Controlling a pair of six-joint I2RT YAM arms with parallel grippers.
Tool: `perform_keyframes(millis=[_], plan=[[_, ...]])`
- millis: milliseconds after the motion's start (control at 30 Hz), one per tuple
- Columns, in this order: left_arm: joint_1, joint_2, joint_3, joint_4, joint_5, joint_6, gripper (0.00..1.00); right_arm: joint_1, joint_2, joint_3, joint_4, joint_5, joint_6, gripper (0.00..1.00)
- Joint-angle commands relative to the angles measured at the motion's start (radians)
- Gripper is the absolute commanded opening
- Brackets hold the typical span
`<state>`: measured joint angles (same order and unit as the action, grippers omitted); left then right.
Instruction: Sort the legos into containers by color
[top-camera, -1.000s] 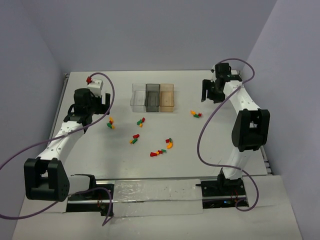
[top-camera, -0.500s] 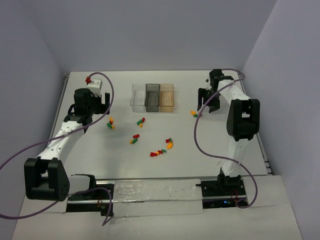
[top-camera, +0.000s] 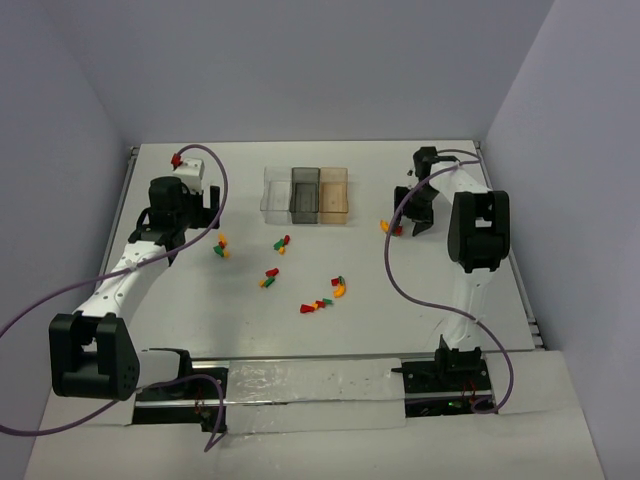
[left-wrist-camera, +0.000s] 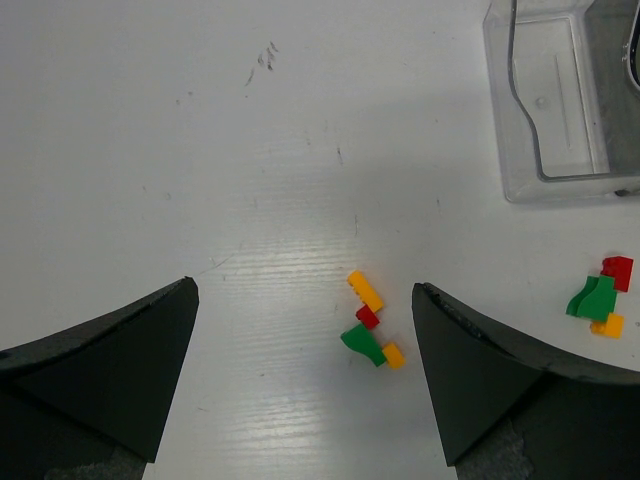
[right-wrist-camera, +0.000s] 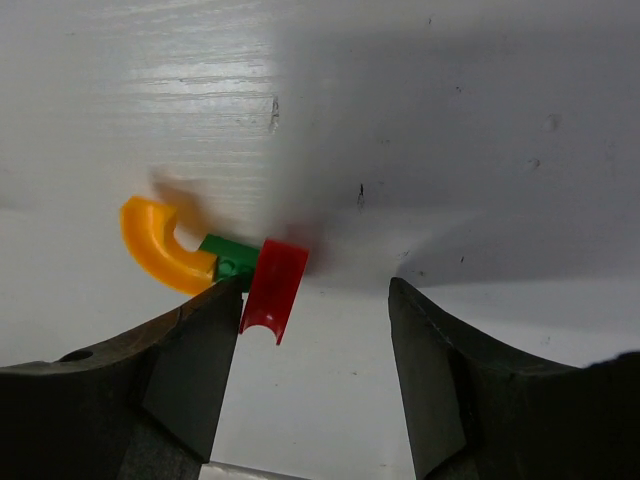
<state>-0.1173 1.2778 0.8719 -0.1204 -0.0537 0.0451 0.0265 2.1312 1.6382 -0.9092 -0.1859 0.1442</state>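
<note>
Three joined containers stand at the table's back middle: clear (top-camera: 277, 195), dark grey (top-camera: 304, 195), amber (top-camera: 335, 193). Small red, green and orange-yellow legos lie scattered in front of them (top-camera: 318, 304). My right gripper (top-camera: 410, 215) is open and low over the right cluster (top-camera: 390, 227). In the right wrist view its jaws (right-wrist-camera: 315, 290) straddle a red arched brick (right-wrist-camera: 272, 288), which lies close to the left finger beside a green brick (right-wrist-camera: 228, 256) and an orange curved piece (right-wrist-camera: 160, 245). My left gripper (top-camera: 203, 212) is open and empty above a small cluster (left-wrist-camera: 368, 330).
The clear bin's corner (left-wrist-camera: 500, 100) shows at the upper right of the left wrist view, with another brick cluster (left-wrist-camera: 600, 298) below it. Purple cables (top-camera: 400, 290) loop beside both arms. Walls close the table on the left, back and right.
My right arm has swung in and lowered the open gripper onto the right brick cluster. The left arm has not moved.
</note>
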Motion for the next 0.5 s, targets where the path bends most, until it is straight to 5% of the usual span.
perform_keyframes(millis=[0, 467], plan=[[-0.005, -0.001, 0.013, 0.038, -0.020, -0.011, 0.99, 0.010, 0.007, 0.044, -0.030, -0.004, 0.021, 0.65], [-0.005, 0.015, 0.038, 0.016, -0.021, 0.002, 0.99, 0.018, -0.068, -0.057, 0.031, 0.039, -0.002, 0.47]])
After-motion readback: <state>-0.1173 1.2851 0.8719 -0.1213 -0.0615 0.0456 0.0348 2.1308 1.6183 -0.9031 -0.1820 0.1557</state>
